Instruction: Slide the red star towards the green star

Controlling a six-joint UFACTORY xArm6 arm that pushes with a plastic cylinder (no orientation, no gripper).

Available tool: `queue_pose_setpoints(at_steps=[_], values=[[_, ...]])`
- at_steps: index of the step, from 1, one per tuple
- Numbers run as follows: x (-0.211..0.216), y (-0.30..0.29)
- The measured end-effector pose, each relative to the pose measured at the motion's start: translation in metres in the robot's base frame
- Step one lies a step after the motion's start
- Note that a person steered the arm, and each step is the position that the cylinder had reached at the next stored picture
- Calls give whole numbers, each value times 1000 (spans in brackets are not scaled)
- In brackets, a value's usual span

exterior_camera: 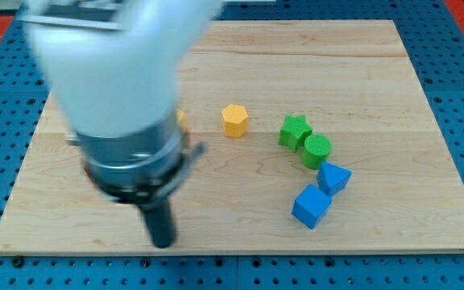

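My tip (163, 242) rests near the bottom edge of the wooden board (425, 105), in the view's lower left part. It is a bare dark rod with nothing that opens or closes, and it touches no block. The wide, blurred arm (111, 80) above it hides much of the board's left side.

The red star is barely visible, a sliver of red at the arm's left edge; most of it lies hidden behind the arm.

The green star (294, 131) sits well away from my tip, up and toward the view's right. Touching it on its lower right is a green cylinder (317, 150). Further down from that, still right of my tip, is a blue block (333, 177) of unclear shape, and just below it on its left a blue cube (310, 206), the block nearest my tip's level.

A yellow hexagon block (234, 120) stands above and right of my tip, apart from the green star. A sliver of another yellow block (182, 119) peeks out at the arm's edge.
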State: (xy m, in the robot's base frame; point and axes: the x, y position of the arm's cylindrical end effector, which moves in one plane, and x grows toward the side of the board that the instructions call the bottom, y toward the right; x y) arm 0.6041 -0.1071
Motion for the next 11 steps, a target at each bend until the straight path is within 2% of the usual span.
queue_pose_setpoints(at_steps=[2, 3, 4, 5, 6, 7, 8, 9, 10, 11], values=[[-70, -73], [-78, -89], [-84, -139], [-106, -126], [-82, -46], [-75, 22], [-78, 32], [-37, -14], [-92, -72], [-110, -57]])
